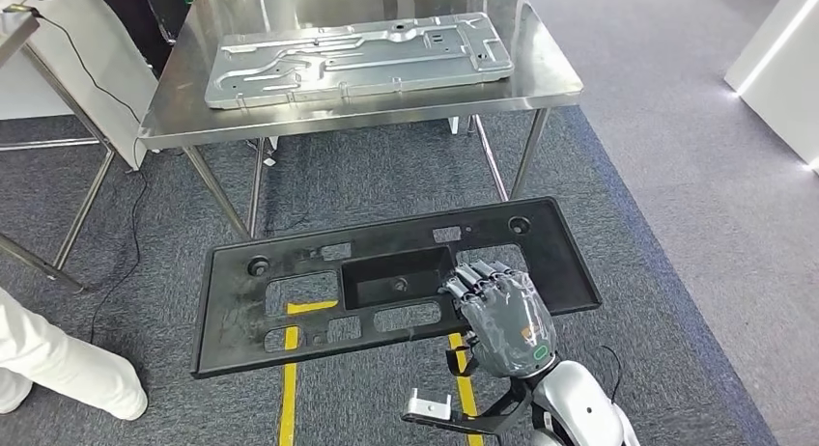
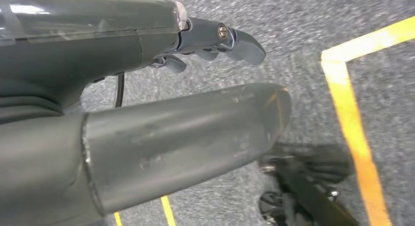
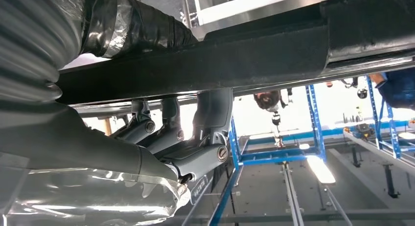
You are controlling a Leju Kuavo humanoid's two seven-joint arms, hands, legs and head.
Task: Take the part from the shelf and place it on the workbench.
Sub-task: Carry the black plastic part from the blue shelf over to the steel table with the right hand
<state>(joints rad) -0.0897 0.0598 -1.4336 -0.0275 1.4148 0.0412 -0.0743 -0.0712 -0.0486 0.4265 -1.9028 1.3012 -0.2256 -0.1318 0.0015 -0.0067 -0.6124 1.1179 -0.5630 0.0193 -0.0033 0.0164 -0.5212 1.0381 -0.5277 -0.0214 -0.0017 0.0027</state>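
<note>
Now black panel (image 1: 290, 316) in right robot hand (image 1: 504, 316)

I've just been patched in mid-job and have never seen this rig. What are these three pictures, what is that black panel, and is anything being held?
This is a two-armed humanoid robot. The head view looks down from its body: its right hand grips a long black plastic part with cut-outs, carried above the carpet. Ahead stands a steel workbench with a grey metal panel lying on it. The right wrist view is shot from behind that hand, looking up at the part's underside with fingers hooked on it. The left wrist view shows the left hand hanging over the floor, holding nothing.
</note>
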